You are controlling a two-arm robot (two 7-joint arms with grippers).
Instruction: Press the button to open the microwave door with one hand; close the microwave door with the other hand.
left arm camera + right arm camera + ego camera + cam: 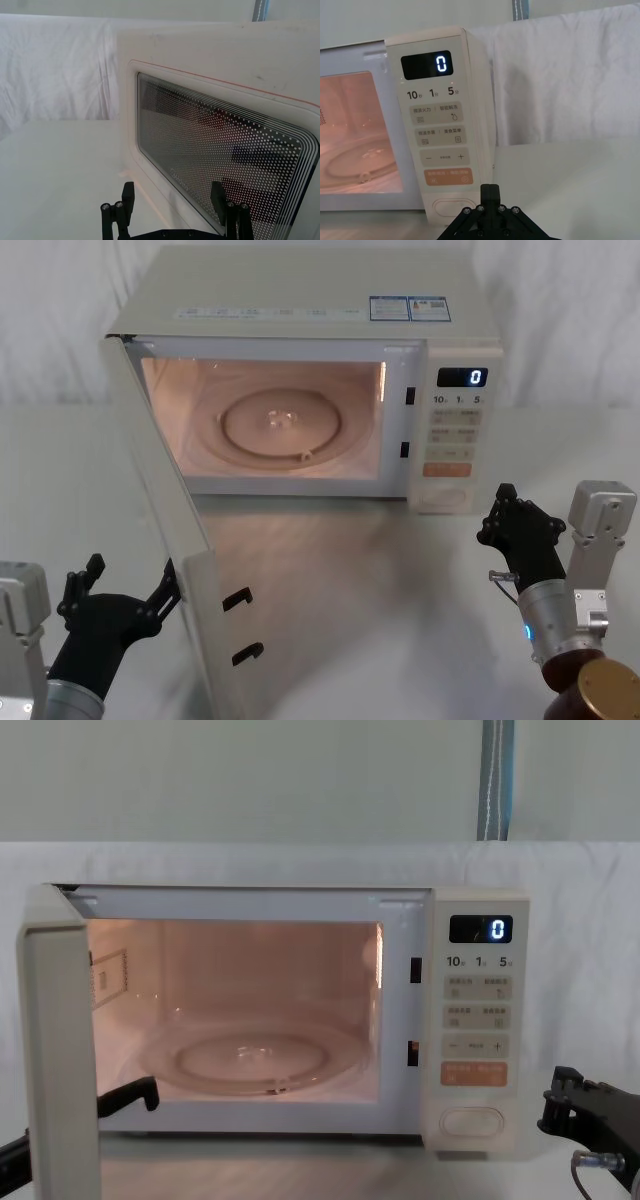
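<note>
While the door is standing open, these are the handling points:
Microwave door (165, 540): swinging wide on its left hinge, lit cavity exposed; probably a stiff, light panel on a free hinge.
Left hand (125, 602): fingers spread, sitting just outside the door's outer face, glass window (220, 150) ahead.
Contact: likely pushing flat on the cream frame near the free edge.
Right hand (515, 525): hovering near the button (443, 498); spread hard to judge.

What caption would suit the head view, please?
Microwave door swung open, left gripper behind it, right gripper beside the button.
</note>
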